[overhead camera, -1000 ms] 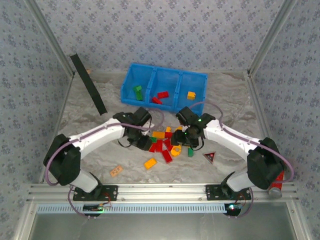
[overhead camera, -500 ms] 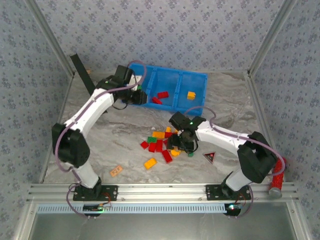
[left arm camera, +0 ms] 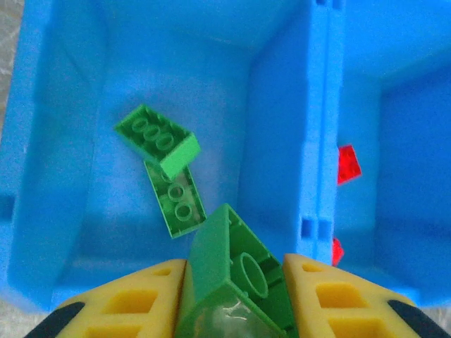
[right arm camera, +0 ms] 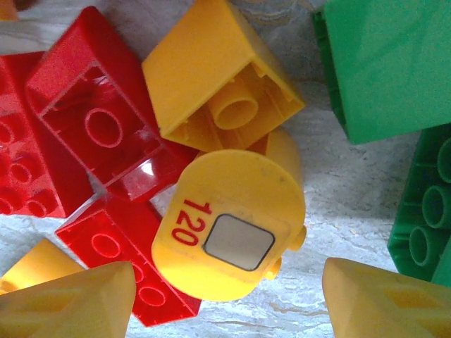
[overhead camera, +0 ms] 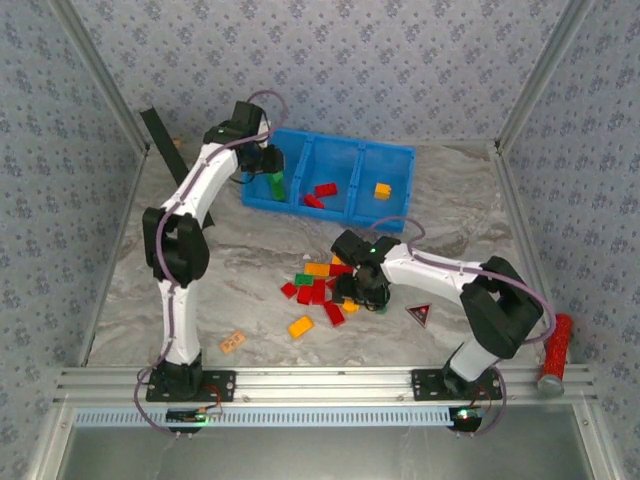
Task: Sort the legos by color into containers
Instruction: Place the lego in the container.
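I see the left gripper (left arm camera: 235, 278) at the far left of the desk (overhead camera: 250, 260), hanging over the left compartment of the blue bin (overhead camera: 402, 152). Its yellow fingers (left arm camera: 134, 303) are clamped on a green brick (left arm camera: 236, 260), which is tilted with its hollow underside toward the wrist camera. Below it, on the floor of that compartment, lie two more green bricks (left arm camera: 156, 138), one resting partly on the other. The middle compartment holds two red bricks (overhead camera: 325, 190), and the right compartment holds one yellow-orange brick (overhead camera: 382, 190). The right gripper (right arm camera: 227, 282) is low over the loose pile of bricks (overhead camera: 315, 292) near the middle of the desk, on the near side of the bin. Its jaws stand apart and grip nothing. Between them in the wrist view lies a round yellow piece (right arm camera: 229, 225) printed with a red 120, and neither finger touches it. An upturned yellow-orange brick (right arm camera: 218, 77) lies against it, with red bricks (right arm camera: 99, 127) on one side and green bricks (right arm camera: 384, 63) on the other. A single orange brick (overhead camera: 300, 326) lies just near of the pile. A pale orange flat piece (overhead camera: 233, 342) sits toward the near left, and a black triangle (overhead camera: 419, 314) lies to the right of the pile.
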Action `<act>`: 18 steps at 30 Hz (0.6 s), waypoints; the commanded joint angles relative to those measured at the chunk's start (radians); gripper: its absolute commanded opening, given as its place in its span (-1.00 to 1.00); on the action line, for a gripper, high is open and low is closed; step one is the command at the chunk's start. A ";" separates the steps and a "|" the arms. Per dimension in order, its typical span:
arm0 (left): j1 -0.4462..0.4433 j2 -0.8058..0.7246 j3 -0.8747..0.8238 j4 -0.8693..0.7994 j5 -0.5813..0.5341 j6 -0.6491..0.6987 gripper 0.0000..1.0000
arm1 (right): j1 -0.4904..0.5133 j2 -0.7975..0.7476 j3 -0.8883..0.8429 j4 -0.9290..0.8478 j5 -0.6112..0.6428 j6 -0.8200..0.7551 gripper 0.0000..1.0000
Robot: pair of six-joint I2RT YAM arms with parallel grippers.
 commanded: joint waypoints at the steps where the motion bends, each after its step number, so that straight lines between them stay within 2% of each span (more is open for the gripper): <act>1: 0.000 0.081 0.104 -0.087 -0.020 0.007 -0.36 | 0.005 0.040 0.023 -0.007 0.032 -0.001 0.44; 10: 0.010 0.232 0.235 -0.136 -0.039 0.001 -0.36 | 0.013 0.103 0.061 -0.027 0.033 -0.039 0.28; 18: 0.015 0.312 0.282 -0.179 -0.080 0.013 -0.30 | 0.014 0.102 0.047 -0.042 0.039 -0.048 -0.03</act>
